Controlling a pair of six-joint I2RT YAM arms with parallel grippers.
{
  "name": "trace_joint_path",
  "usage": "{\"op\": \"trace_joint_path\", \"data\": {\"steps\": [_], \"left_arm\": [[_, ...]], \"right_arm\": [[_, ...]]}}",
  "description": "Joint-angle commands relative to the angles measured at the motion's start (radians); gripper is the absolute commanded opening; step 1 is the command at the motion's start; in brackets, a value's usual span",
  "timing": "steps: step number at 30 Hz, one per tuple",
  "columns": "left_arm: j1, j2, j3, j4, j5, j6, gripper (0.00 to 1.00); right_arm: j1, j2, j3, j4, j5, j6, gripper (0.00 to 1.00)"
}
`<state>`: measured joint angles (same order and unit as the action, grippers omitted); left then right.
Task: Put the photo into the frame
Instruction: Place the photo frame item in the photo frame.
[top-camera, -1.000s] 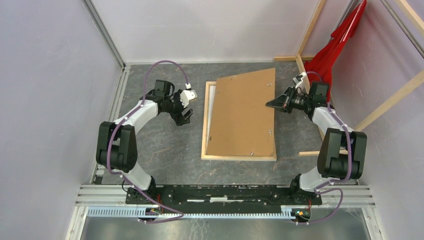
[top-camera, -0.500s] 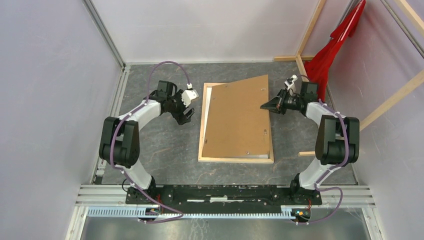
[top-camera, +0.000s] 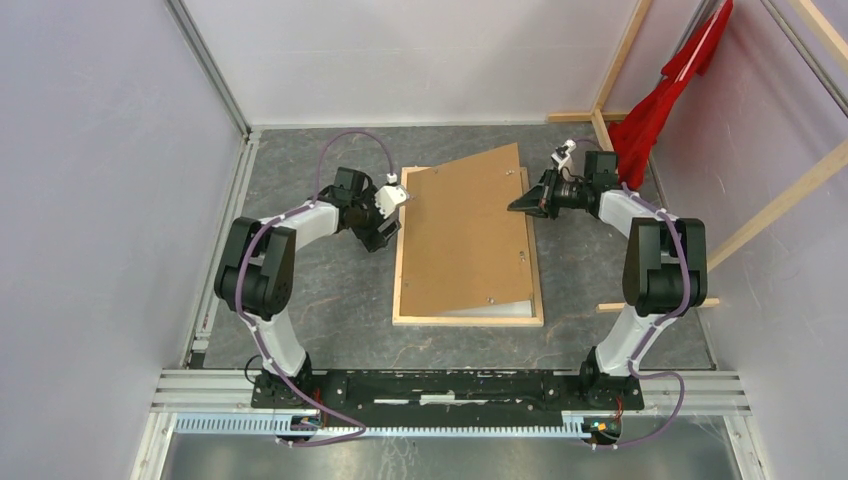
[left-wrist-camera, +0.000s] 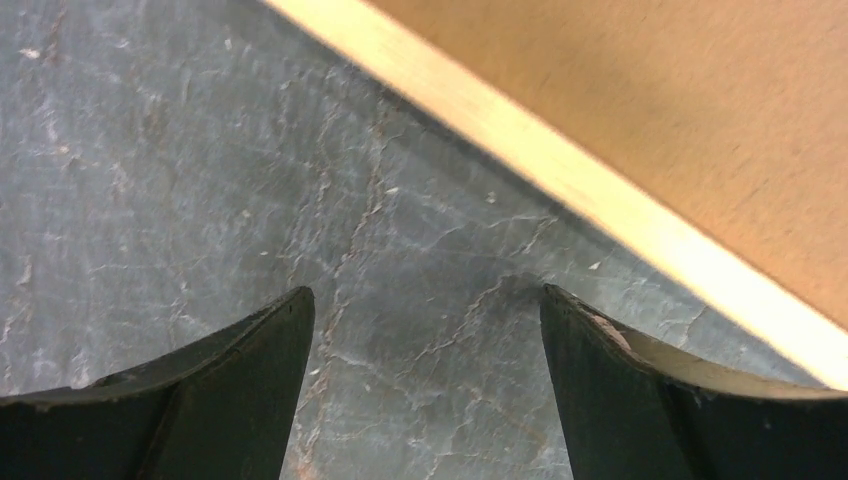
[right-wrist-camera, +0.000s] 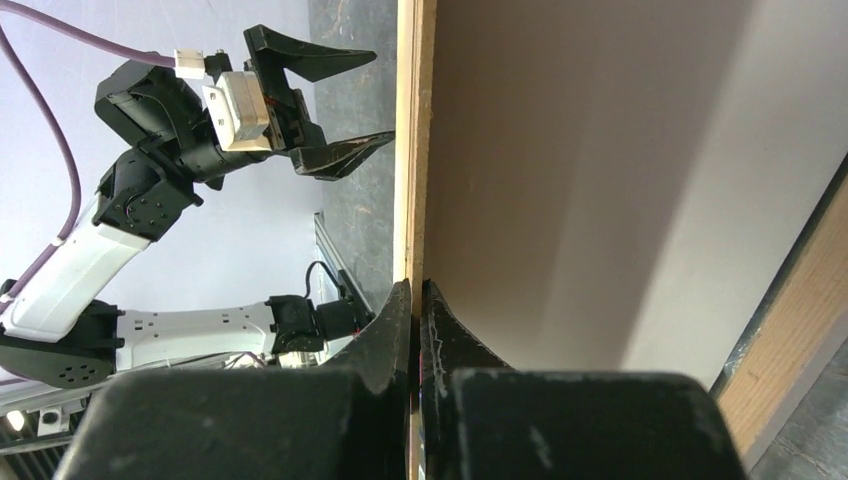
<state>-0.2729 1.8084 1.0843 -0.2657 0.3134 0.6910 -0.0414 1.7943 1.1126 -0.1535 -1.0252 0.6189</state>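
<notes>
While my right tool (right-wrist-camera: 415, 300) is clamped on the far right edge of the brown backing board (top-camera: 470, 235), holding it tilted, my left tool (left-wrist-camera: 425, 293) hangs with jaws apart just beside the frame (top-camera: 398, 270), which lies back-up on the bench (top-camera: 330, 290). The white back of the photo (top-camera: 495, 309) shows inside it.
</notes>
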Motion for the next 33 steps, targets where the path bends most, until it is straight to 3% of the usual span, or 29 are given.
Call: {"op": "trace_joint_path", "data": {"steps": [1, 13, 17, 22, 24, 27, 33], "left_arm": [[-0.031, 0.021, 0.019, 0.049, -0.012, -0.049, 0.89], [-0.003, -0.021, 0.003, 0.041, -0.041, -0.061, 0.88], [0.039, -0.056, -0.010, 0.036, -0.050, -0.057, 0.88], [0.080, -0.124, -0.030, 0.020, -0.043, -0.043, 0.89], [0.083, -0.139, -0.037, 0.006, -0.038, -0.040, 0.89], [0.083, -0.156, -0.053, -0.001, -0.027, -0.042, 0.89], [0.083, -0.171, -0.085, -0.001, -0.024, -0.042, 0.89]], "right_arm": [[0.032, 0.014, 0.043, 0.011, -0.003, -0.040, 0.00], [0.181, 0.041, 0.011, 0.058, 0.130, 0.002, 0.00], [0.212, 0.049, 0.014, 0.023, 0.194, -0.020, 0.08], [0.240, 0.056, 0.077, -0.083, 0.294, -0.088, 0.32], [0.256, 0.068, 0.115, -0.129, 0.333, -0.117, 0.47], [0.288, 0.078, 0.146, -0.184, 0.381, -0.152, 0.52], [0.306, 0.072, 0.186, -0.276, 0.484, -0.196, 0.79]]}}
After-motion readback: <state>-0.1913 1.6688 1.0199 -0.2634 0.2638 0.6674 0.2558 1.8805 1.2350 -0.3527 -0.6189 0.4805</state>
